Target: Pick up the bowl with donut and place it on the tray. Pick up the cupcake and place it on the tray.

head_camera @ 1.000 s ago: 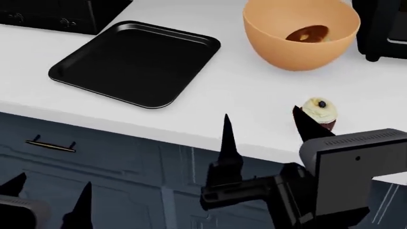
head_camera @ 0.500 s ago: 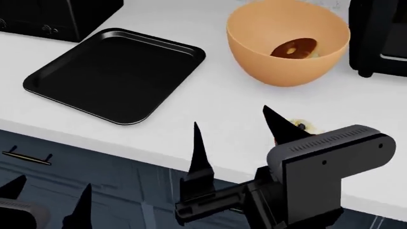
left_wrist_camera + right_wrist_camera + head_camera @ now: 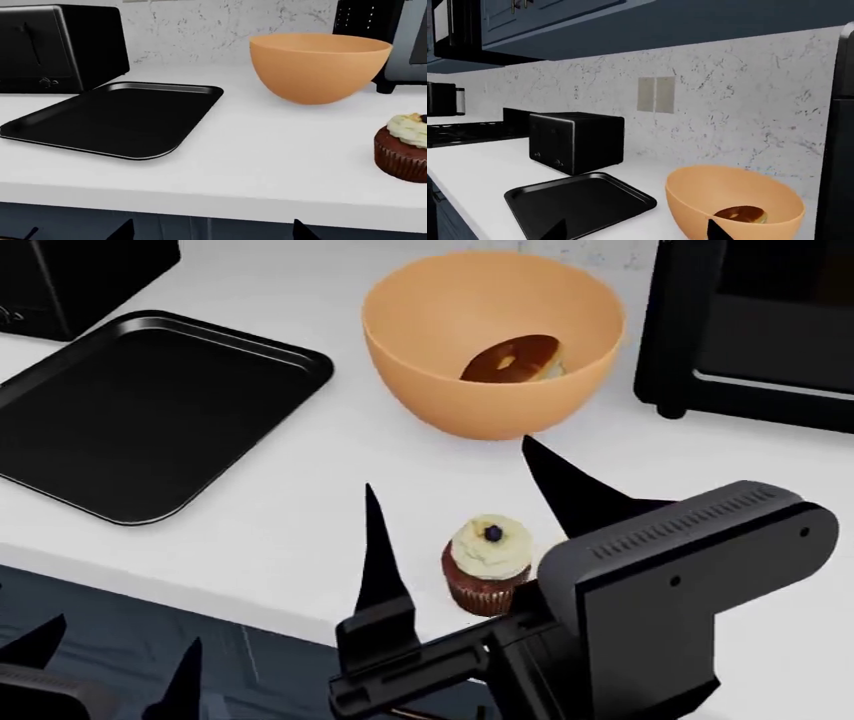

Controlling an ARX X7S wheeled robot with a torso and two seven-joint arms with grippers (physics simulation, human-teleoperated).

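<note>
Right tool [image 3: 461,505] held spread apart above and short of the cupcake [image 3: 489,562]; left tool's state cannot be told.
Soft frosting is judged fragile; the ridged wrapper is best gripped, lightly.

The head camera looks down on the worktop [image 3: 267,530]. Both wrist cameras look low across it, sharing the bowl [image 3: 319,67] and tray [image 3: 584,205].

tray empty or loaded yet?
Empty. The tray shows only its bare black surface; the bowl with the donut and the cupcake sit on the counter.
</note>
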